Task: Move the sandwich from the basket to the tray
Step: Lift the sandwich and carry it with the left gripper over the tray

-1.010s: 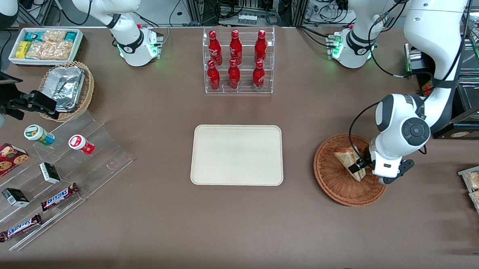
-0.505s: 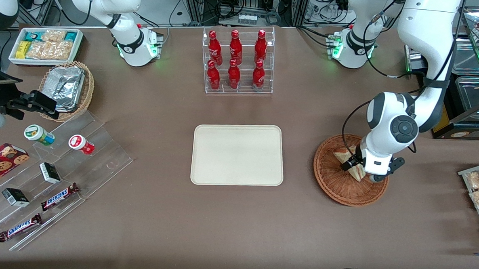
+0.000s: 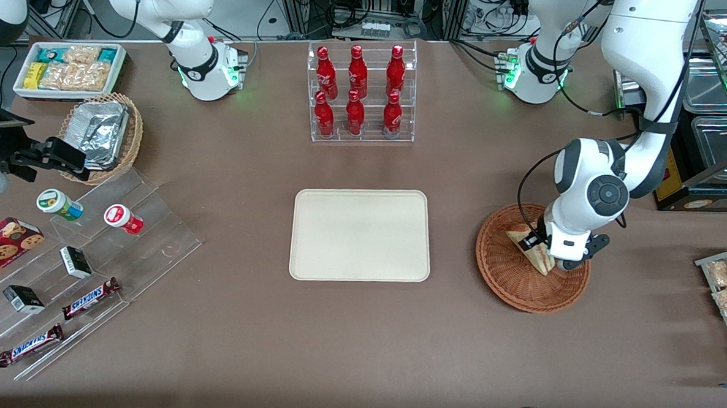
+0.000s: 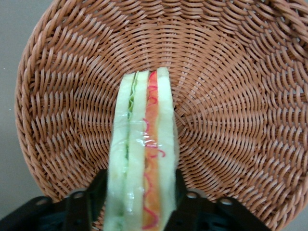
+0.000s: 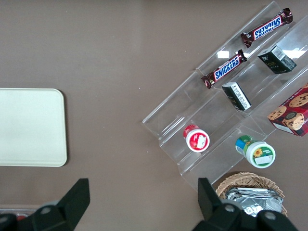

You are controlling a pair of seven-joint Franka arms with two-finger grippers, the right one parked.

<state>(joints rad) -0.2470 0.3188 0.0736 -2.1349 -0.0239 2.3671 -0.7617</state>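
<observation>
Centrally, the cream rectangular tray [image 3: 361, 235] lies bare. Toward the working arm's end, the reddish-brown round wicker basket [image 3: 507, 274] holds the triangular pale-bread sandwich [image 4: 143, 159], clamped between the black two-finger gripper [image 4: 139, 192]. Red bottles [image 3: 356, 90] fill a clear rack.

The brown table [image 3: 210, 344] holds a cream tray [image 3: 360, 235], a round basket [image 3: 507, 284], a bottle rack [image 3: 362, 93], and a clear snack stand [image 3: 153, 244]. The gripper [image 3: 539, 248] is over the basket.
</observation>
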